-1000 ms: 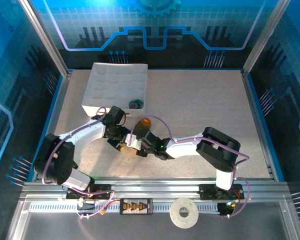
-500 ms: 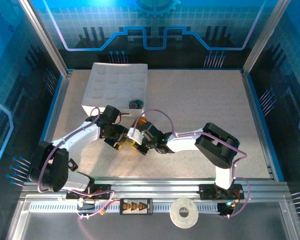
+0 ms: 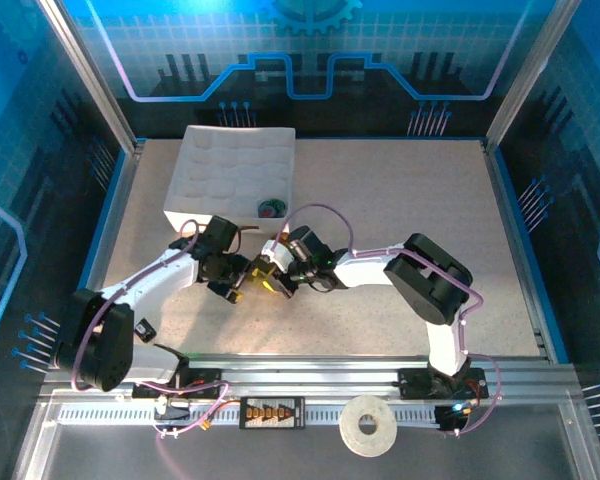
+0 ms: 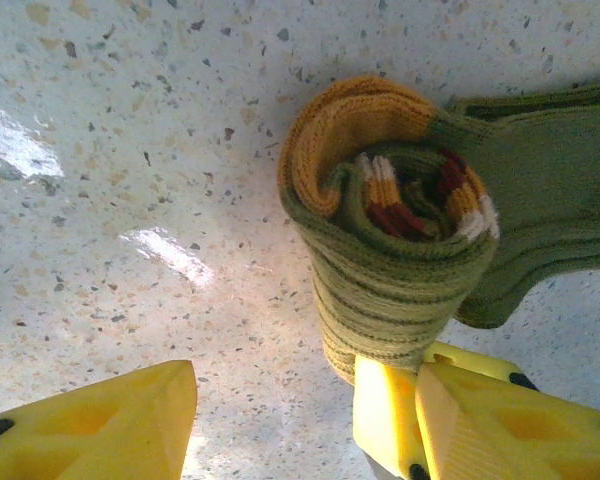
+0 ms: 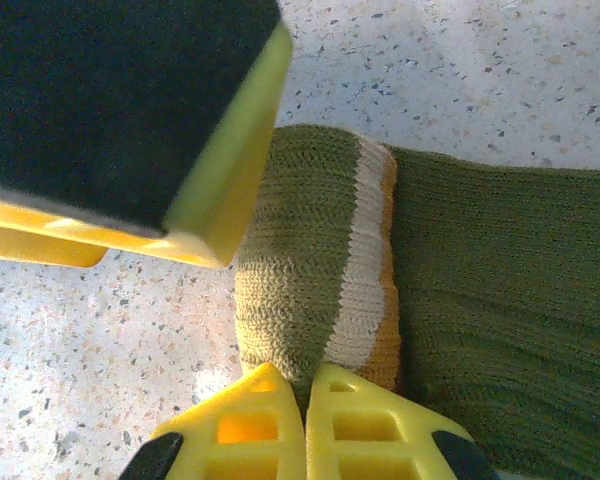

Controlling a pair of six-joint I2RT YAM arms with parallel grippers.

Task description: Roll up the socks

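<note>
Olive-green sock (image 4: 400,230) half rolled on speckled table (image 4: 130,150), just near of white tray (image 3: 205,218). Right gripper (image 5: 305,385) fully closed, tips against the roll. Left gripper (image 4: 300,400) partly open, gripping nothing, with 1 finger beside the roll.

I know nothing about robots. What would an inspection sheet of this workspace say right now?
Surface: speckled table, some glare.
Job's things: olive-green sock partly rolled, orange toe showing; small dark bundle in a white tray compartment, perhaps the other sock, too small to tell.
Clutter: tape roll on the front rail.
Grippers: left gripper open beside the roll; right gripper shut at the roll's edge.
Cables: lilac cables loop along both arms.
Surroundings: blue-lit panels, metal frame.
</note>
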